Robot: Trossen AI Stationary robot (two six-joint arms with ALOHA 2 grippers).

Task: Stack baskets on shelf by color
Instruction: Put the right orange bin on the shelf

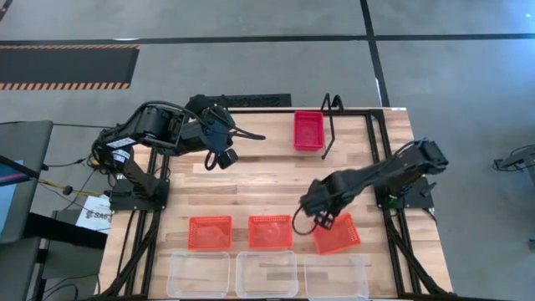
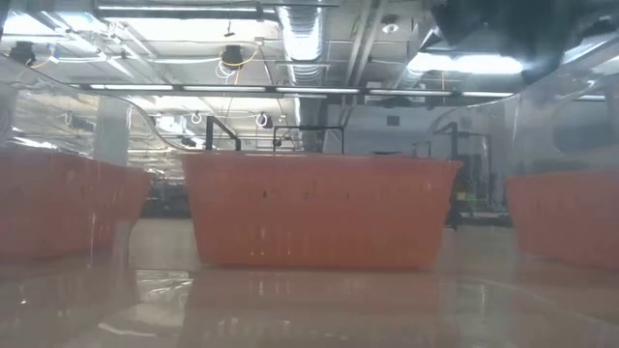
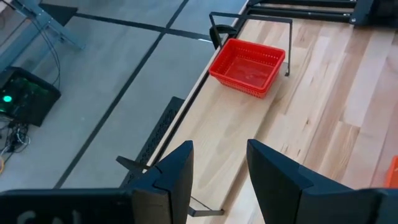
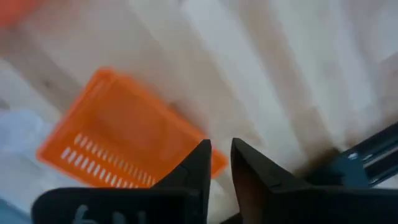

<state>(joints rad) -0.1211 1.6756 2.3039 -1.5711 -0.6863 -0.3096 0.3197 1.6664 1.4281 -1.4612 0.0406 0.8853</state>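
Note:
One red basket (image 1: pixel 308 130) (image 3: pixel 249 67) rests on its base at the table's far edge, beside the black wire shelf (image 1: pixel 330 125) (image 3: pixel 252 17). Three orange baskets (image 1: pixel 209 232) (image 1: pixel 270 232) (image 1: pixel 337 234) stand in a row nearer the front; the right one sits askew. Three clear baskets (image 1: pixel 198 273) (image 1: pixel 266 273) (image 1: pixel 336 276) line the near edge. My right gripper (image 1: pixel 321 221) (image 4: pixel 221 146) points down, open, over the askew orange basket's (image 4: pixel 124 146) far left corner, with nothing between its fingers. My left gripper (image 1: pixel 221 157) (image 3: pixel 217 165) hangs open above the table's far left part.
A black tube frame (image 1: pixel 380 125) runs along the table's far and right sides. Bare wood lies in the middle of the table (image 1: pixel 259 180). In the low view the orange baskets (image 2: pixel 319 208) show through a clear basket's wall.

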